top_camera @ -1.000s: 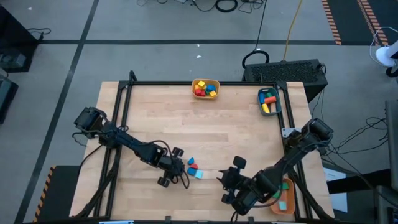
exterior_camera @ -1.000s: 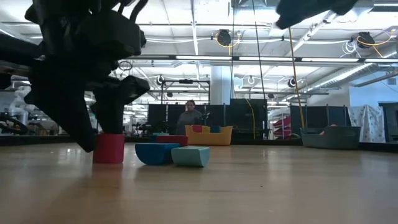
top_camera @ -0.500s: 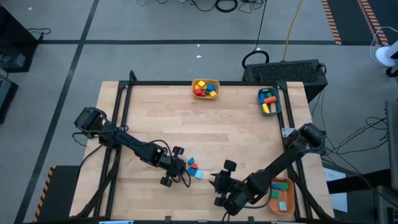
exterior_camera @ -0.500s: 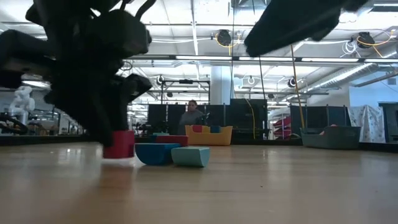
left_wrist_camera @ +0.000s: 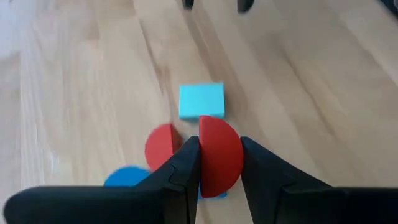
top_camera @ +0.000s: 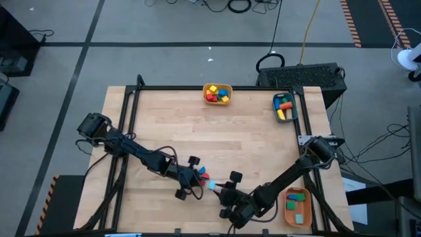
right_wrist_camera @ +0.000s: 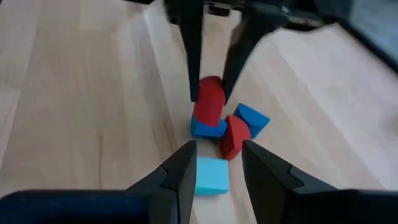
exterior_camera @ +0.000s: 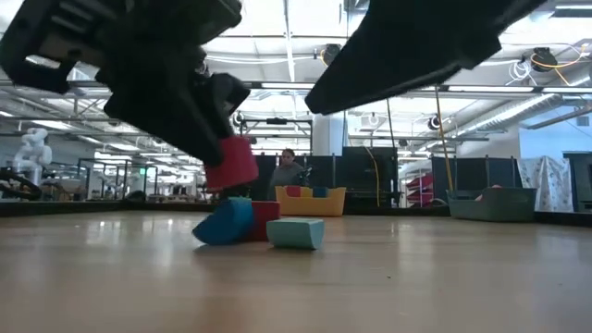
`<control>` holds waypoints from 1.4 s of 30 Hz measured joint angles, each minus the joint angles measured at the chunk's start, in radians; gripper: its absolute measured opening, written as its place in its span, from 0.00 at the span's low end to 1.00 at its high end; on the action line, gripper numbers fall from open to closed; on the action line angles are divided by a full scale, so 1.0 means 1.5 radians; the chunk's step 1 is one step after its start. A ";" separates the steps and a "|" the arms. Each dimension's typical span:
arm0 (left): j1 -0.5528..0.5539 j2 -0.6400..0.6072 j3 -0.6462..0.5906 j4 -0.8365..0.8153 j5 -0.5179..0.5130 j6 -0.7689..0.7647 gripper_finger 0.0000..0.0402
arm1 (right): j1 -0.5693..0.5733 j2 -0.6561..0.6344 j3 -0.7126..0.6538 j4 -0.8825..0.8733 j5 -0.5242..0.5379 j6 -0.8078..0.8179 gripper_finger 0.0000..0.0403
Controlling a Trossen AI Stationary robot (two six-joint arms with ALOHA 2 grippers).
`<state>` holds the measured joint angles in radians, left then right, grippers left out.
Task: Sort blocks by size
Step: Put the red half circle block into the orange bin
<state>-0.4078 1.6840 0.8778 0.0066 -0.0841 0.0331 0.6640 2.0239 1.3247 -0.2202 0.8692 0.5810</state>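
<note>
The sorting looks well advanced but not finished, in my judgement. Most blocks are already in bins: a yellow bin (top_camera: 218,93) at the middle of the far edge of the counter (top_camera: 217,141) holds red, blue and yellow pieces, a teal bin (top_camera: 285,107) at the far right corner holds some more, and an orange bin (top_camera: 298,206) at the near right corner holds two green ones, a blue one and a cyan one. What is left is a small cluster near the middle of the near edge. There the left hand (left_wrist_camera: 219,163) is closed on a red block (exterior_camera: 231,164), a short rounded piece, and holds it lifted just above the others. Under and beside it lie a blue block (exterior_camera: 223,222), a second red block (right_wrist_camera: 235,138), another blue block (right_wrist_camera: 252,119) and a cyan block (exterior_camera: 296,233), so about five pieces remain, counting the one in the grip. The right hand (right_wrist_camera: 217,167) hovers close to the cyan block with its fingers apart and holds nothing. The counter is pale wood planks inside a black frame. Beyond it is a large workshop hall with ceiling lights, hanging cables and dark racks, and a person (exterior_camera: 289,171) is far behind.
</note>
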 joint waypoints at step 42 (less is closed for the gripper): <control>0.057 0.000 0.016 0.132 0.179 -0.100 0.23 | -0.028 -0.001 0.001 0.100 -0.038 -0.747 0.51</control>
<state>-0.3220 1.6840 0.9024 0.2047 0.1841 -0.1163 0.6220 2.0220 1.3254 -0.0701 0.8120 -0.5392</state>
